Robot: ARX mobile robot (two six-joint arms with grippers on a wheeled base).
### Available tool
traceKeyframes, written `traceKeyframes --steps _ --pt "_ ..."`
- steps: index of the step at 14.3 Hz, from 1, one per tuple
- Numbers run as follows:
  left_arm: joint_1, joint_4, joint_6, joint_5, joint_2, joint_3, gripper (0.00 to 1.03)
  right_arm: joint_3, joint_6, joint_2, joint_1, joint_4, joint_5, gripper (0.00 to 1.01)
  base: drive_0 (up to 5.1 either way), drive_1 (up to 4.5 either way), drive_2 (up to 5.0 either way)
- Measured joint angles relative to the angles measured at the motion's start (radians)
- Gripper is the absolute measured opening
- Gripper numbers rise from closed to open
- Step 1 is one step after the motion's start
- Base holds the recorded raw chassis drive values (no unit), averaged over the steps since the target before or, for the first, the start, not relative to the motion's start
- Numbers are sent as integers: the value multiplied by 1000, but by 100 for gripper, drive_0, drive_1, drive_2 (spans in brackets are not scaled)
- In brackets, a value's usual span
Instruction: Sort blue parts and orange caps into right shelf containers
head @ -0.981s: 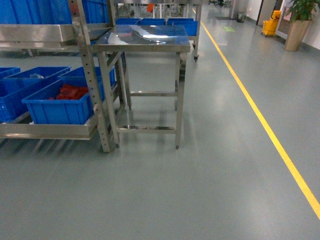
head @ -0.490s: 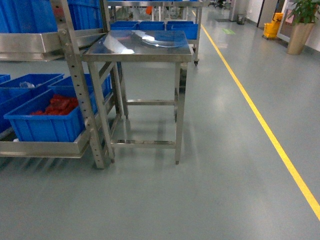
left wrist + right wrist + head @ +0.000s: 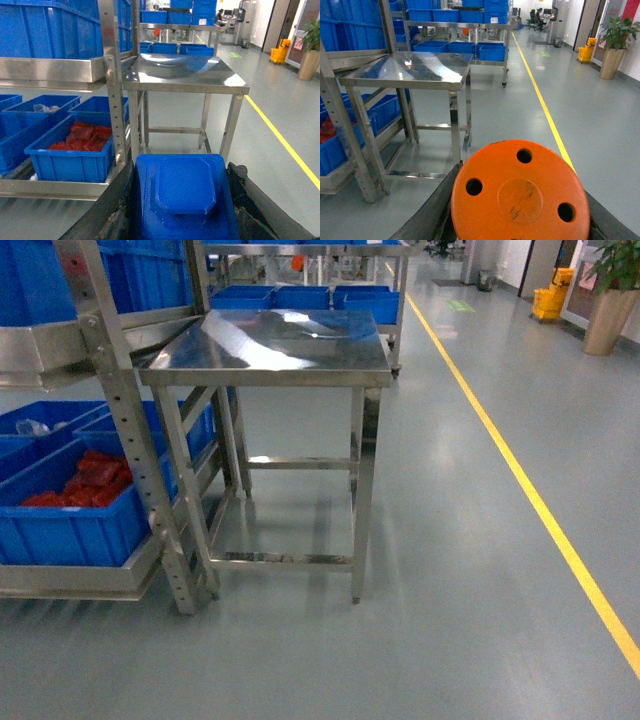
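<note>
In the left wrist view my left gripper (image 3: 182,167) is shut on a blue part (image 3: 185,197), a flat rounded-square piece with a raised middle, held between the two black jaws. My right gripper (image 3: 521,181) is shut on an orange cap (image 3: 520,200), a round disc with three holes showing. Neither gripper shows in the head view. Deep blue crates (image 3: 150,275) stand on the upper level of the steel shelf (image 3: 110,410) at the left, seen again as crates (image 3: 45,30) in the left wrist view.
A steel table (image 3: 270,345) stands straight ahead beside the shelf. Shallower blue bins, one holding red pieces (image 3: 75,485), sit on the bottom level. A yellow floor line (image 3: 540,510) runs along the right. Farther off stand a cart with blue bins (image 3: 300,295) and a potted plant (image 3: 610,300).
The head view has moved closer to the steel table. The shelf and its bins have slid left, partly out of view. The table now looks larger and nearer.
</note>
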Motion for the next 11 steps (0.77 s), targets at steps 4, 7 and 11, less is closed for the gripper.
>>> traceKeyframes --steps 4,7,11 --pt "0 0 0 0 0 0 43 0 0 0 0 2 0 45 -6 418 -431" --pt "0 -2 0 0 0 0 43 0 0 0 0 0 0 45 -8 416 -432" --pt "0 6 0 0 0 0 43 0 0 0 0 2 0 45 -8 416 -432"
